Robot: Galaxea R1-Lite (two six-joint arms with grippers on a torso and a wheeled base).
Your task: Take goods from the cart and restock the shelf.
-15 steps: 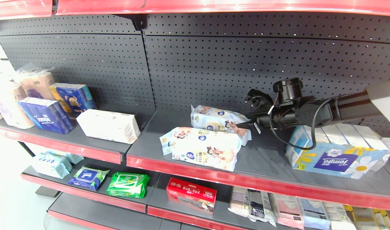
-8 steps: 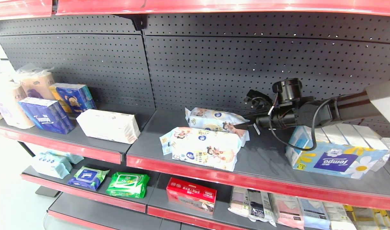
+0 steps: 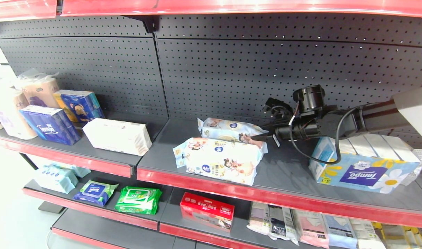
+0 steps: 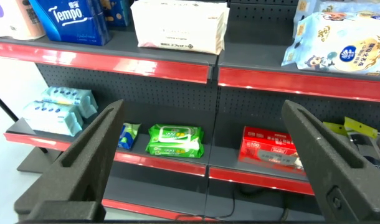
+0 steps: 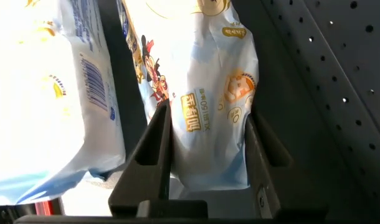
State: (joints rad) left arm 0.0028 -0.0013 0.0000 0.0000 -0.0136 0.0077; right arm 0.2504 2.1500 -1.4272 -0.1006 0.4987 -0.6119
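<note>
Two soft printed packs lie on the middle shelf (image 3: 287, 173), the front pack (image 3: 221, 160) near the red lip and the rear pack (image 3: 231, 128) just behind it, close to the pegboard. Our right gripper (image 3: 263, 137) is at the rear pack's right-hand end, with its fingers (image 5: 154, 146) closed on that end. The wrist view shows the film bulging between them. Our left gripper (image 4: 202, 115) hangs low before the lower shelves, fingers spread wide and holding nothing. We judge the rear pack light and squashy, with a slick plastic skin: it should give under the pads rather than resist. Held by one end like this, it would likely sag and swing if lifted clear. A hold across the middle of its narrow side would carry it more evenly. For a short slide along the shelf, the end grip should serve, provided we squeeze firmly enough that the film does not creep out. The front pack sits close enough to catch a corner, and the tissue box (image 3: 363, 166) stands well apart to the right.
</note>
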